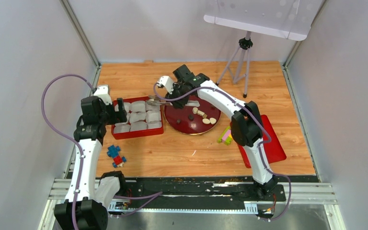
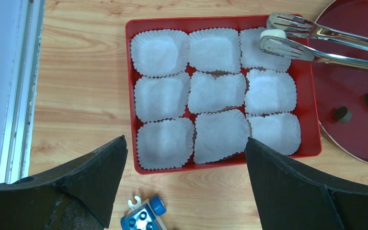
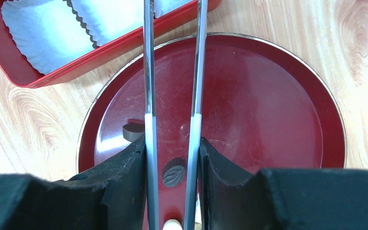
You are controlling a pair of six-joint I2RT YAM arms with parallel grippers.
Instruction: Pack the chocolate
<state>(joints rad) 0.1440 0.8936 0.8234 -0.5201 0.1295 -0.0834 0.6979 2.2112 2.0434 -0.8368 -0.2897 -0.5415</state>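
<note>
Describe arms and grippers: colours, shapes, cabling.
The left arm and right arm have white link shells and black joint housings; a lilac cable loops along each. The left gripper and right gripper have matte black, wedge-shaped fingers, scuffed. No markings legible.

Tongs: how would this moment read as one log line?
right gripper: shut on tongs | tongs: pinching pale chocolate over corner cup of tray | left gripper: open

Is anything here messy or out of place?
Slightly. A blue-red toy block cluster lies loose near the red tray, and a yellow-green one lies beside the round plate. Neither suits the chocolates. The paper cups sit squashed and uneven.
</note>
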